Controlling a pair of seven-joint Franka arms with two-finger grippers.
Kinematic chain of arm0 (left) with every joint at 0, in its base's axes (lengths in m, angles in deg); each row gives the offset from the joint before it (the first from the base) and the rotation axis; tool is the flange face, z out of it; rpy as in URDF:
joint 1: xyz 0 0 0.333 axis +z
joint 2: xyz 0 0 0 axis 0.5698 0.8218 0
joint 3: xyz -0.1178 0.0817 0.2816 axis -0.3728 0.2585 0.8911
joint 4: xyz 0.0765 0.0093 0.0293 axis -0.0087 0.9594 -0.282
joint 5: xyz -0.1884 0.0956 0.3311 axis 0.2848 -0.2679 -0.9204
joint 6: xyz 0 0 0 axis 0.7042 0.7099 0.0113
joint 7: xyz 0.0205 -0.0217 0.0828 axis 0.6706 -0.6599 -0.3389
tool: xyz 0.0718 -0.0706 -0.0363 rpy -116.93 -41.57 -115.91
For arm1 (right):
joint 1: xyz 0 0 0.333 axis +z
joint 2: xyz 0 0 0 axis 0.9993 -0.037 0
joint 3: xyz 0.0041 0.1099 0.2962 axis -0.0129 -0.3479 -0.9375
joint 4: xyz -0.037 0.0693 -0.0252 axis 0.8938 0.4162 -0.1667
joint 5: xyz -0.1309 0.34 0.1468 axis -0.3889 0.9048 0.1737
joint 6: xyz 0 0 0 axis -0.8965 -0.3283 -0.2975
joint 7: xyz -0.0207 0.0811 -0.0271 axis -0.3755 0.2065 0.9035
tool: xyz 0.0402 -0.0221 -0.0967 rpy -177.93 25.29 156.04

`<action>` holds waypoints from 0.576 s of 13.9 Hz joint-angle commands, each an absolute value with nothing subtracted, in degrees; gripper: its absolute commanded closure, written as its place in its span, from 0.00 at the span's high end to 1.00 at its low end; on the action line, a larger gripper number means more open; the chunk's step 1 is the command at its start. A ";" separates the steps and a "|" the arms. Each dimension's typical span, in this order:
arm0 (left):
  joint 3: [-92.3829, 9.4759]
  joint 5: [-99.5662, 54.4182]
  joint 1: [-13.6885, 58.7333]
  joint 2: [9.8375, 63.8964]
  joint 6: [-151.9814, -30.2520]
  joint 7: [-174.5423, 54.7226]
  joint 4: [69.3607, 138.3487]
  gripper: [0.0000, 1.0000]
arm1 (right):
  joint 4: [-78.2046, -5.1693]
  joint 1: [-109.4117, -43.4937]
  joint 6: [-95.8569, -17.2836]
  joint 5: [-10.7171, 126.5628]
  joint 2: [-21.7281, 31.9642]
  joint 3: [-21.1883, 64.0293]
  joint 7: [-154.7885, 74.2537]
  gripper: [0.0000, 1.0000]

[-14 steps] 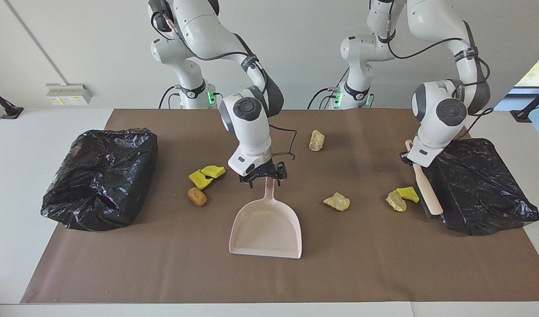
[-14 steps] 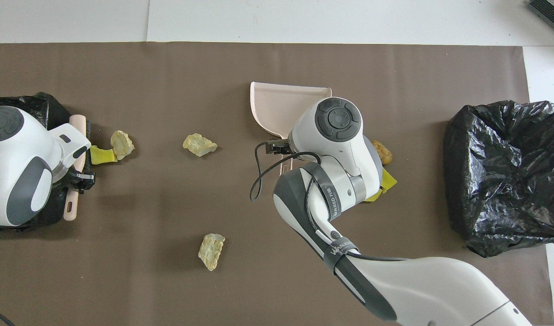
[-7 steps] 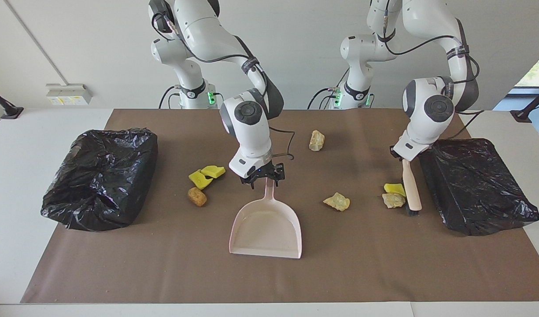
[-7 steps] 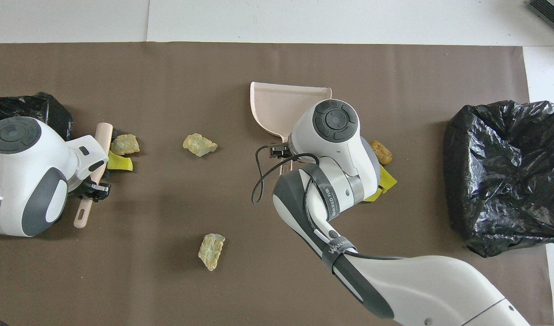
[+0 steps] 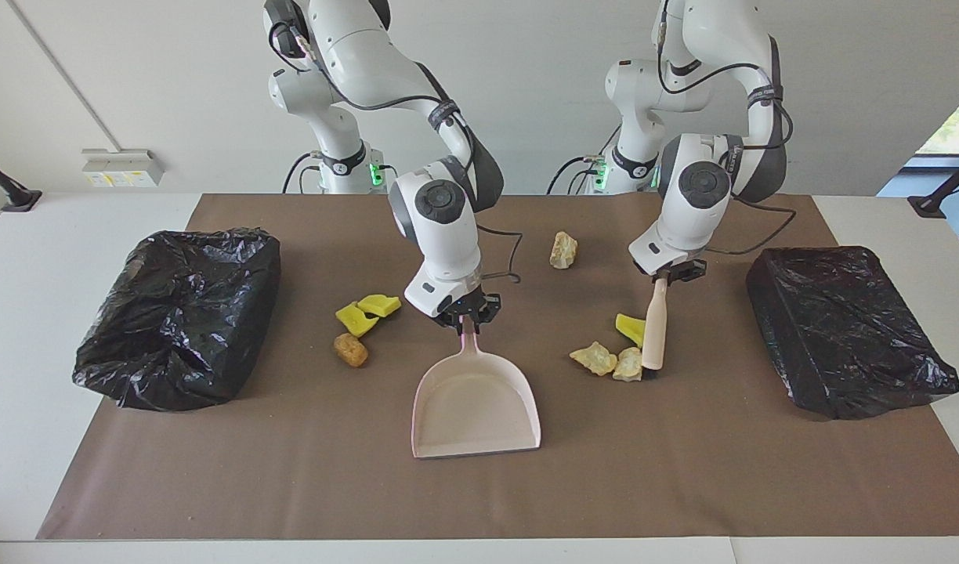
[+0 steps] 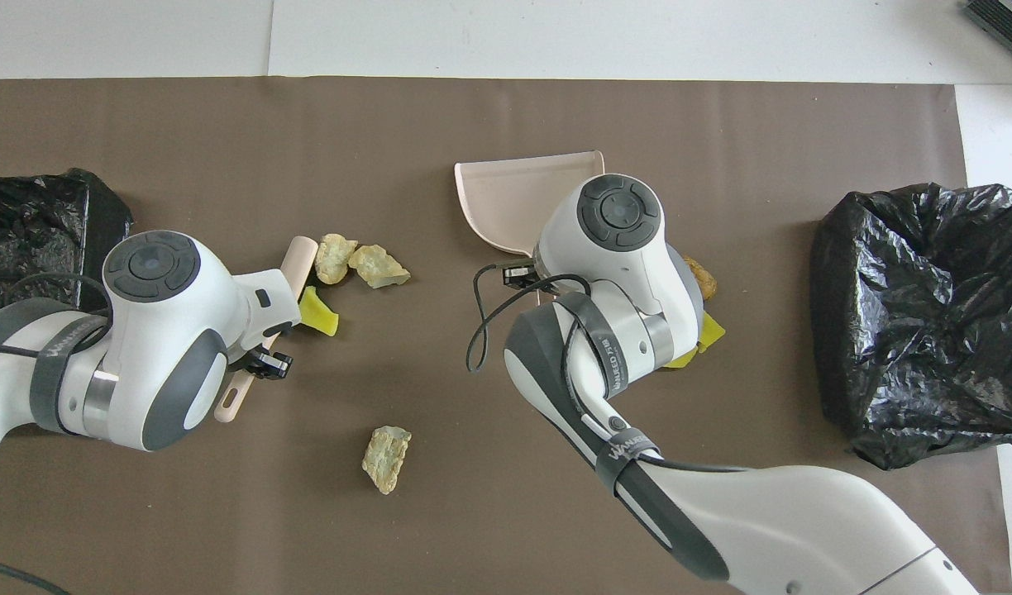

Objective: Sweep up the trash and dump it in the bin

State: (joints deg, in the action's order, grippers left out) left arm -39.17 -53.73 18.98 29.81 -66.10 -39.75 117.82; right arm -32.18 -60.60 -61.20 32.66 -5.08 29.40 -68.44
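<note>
**Seven lumps, two bins, one pan, one brush**

We count seven trash lumps on the desk: three by the brush [image 5: 653, 329], namely a yellow wedge [image 5: 629, 327] and two tan chunks [image 5: 595, 357] [image 5: 628, 364]; one lone chunk [image 5: 562, 249] nearer the robots; two wedges [image 5: 367, 311] and a brown nugget [image 5: 350, 349] beside the pan [image 5: 476, 399]. Two bag-lined bins [image 5: 178, 305] [image 5: 848, 329] sit at the desk's ends. From overhead, the right arm hides most of those wedges. The left tool [image 5: 671, 272] grips the brush handle, bristles down; the right tool [image 5: 467, 312], angled down, clamps the pan handle.
</note>
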 commanded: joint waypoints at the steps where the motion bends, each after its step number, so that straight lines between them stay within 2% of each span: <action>1: -38.25 -49.48 15.50 27.33 -67.08 -35.85 120.25 0.00 | -32.42 -65.18 -54.67 34.27 1.01 29.15 -57.98 0.00; 4: -38.16 -47.36 12.78 26.90 -66.12 -36.20 119.90 0.00 | -33.73 -71.16 -41.58 36.47 9.00 28.88 -41.19 0.00; 6: -37.90 -47.18 12.77 27.16 -62.36 -37.08 117.28 0.00 | -36.97 -73.37 -38.65 36.39 14.54 28.97 -33.98 0.00; 8: -37.64 -47.18 13.56 24.54 -58.22 -39.70 115.86 0.00 | -42.06 -75.39 -38.20 36.47 19.64 28.89 -25.19 0.00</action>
